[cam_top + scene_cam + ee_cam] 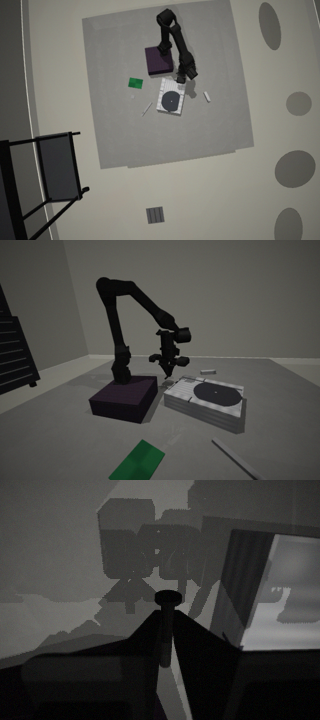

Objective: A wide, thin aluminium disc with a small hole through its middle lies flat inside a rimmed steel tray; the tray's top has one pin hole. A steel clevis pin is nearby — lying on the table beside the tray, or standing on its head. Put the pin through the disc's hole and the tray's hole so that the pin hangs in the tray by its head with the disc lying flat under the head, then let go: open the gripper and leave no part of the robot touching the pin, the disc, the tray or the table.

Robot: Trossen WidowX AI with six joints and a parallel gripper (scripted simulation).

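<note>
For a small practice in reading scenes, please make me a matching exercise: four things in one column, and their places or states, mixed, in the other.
Column one
1. clevis pin
2. disc
3. green block
4. purple block

Column two
A. lying inside the rimmed tray
B. under the arm's foot
C. between the gripper's closed fingers
D. on the table, away from the arm

Pairs: 1-C, 2-A, 3-D, 4-B

Disc [168, 104] [209, 396] in the tray [181, 102] [202, 415], claw [180, 79] [169, 374] [166, 616] above table [129, 139] [90, 446] [45, 545], pin [166, 630] in claw, tray beyond base block [157, 62] [124, 395]
</note>
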